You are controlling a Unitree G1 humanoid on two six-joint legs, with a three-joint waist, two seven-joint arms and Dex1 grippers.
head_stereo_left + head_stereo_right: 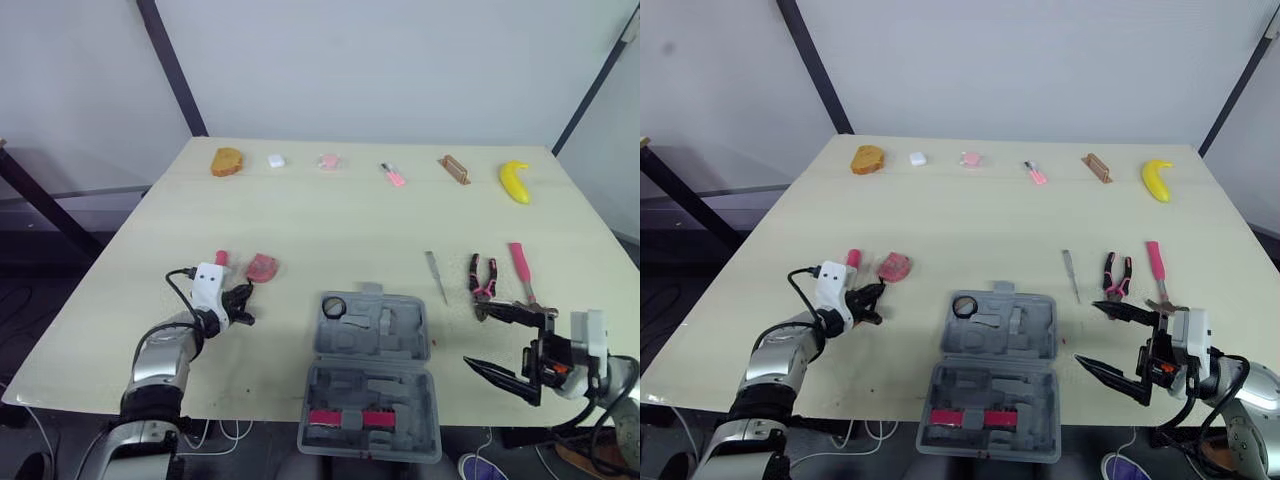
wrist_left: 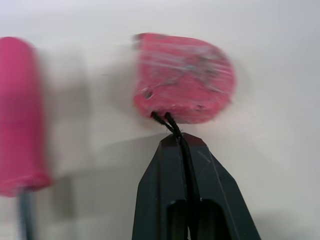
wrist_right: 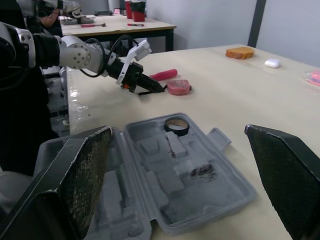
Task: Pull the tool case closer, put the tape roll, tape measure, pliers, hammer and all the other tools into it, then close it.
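Left gripper point(image 2: 176, 136) jaws pressed together, pinching only the thin black strap point(image 2: 162, 119) of the tape measure point(image 2: 185, 75), lying at 10 o'clock of the open tool case point(image 1: 400, 330). Right gripper point(image 1: 473, 336) spread, 3 o'clock. Risk: strap slips, measure drops short.

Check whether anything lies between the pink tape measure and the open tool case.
Nothing visible does. Bare table lies between the tape measure, pinched by its strap in the left tool, and the open tool case. The pink-handled screwdriver lies on its other side, away from the case.
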